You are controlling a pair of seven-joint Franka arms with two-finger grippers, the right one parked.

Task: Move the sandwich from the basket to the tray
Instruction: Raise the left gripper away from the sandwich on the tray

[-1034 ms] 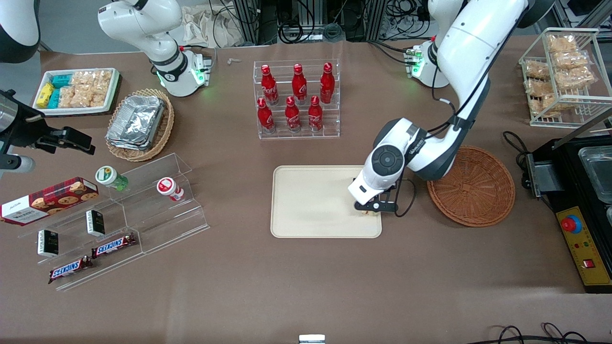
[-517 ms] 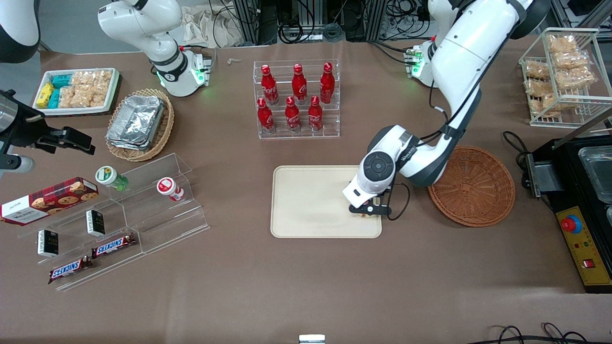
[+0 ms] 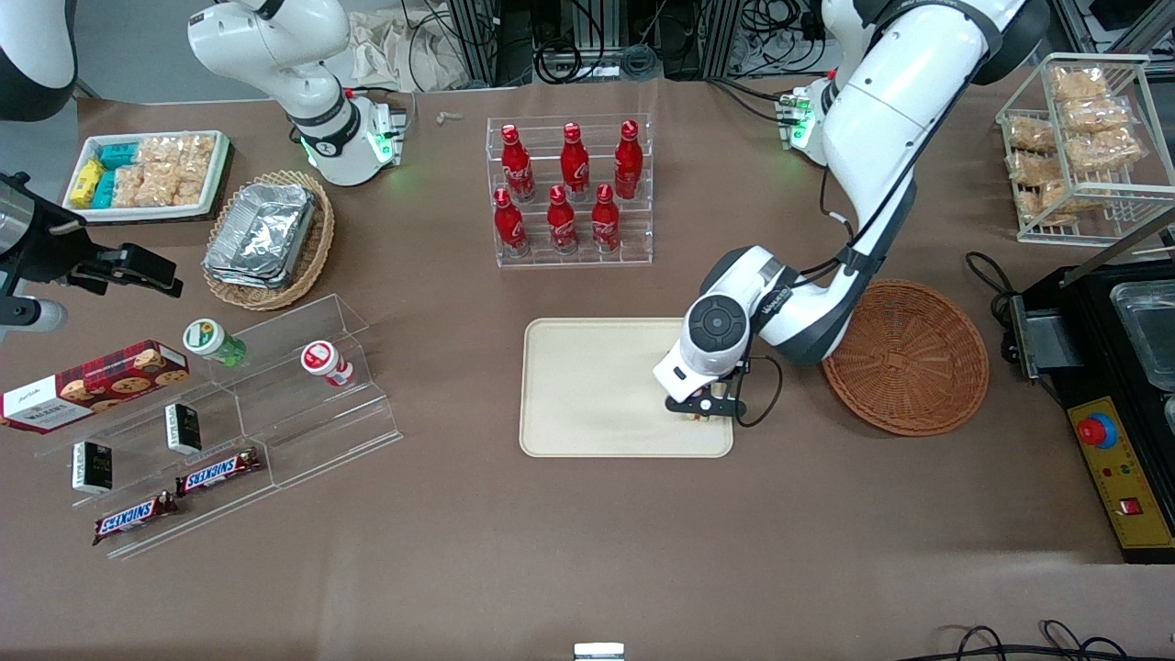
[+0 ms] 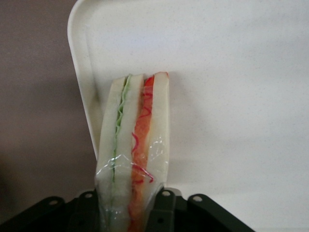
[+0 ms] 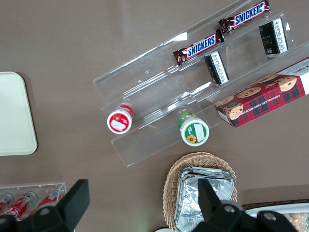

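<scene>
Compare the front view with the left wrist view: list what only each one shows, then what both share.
Only the front view shows the empty basket, the rack of red bottles and the working arm reaching over the tray's corner. Only the left wrist view shows the sandwich's green and red filling stripes and clear wrap, gripped in the gripper. Both share the tray, with the gripper above its end nearest the basket and the sandwich, barely visible in the front view, over the tray near its rim.
</scene>
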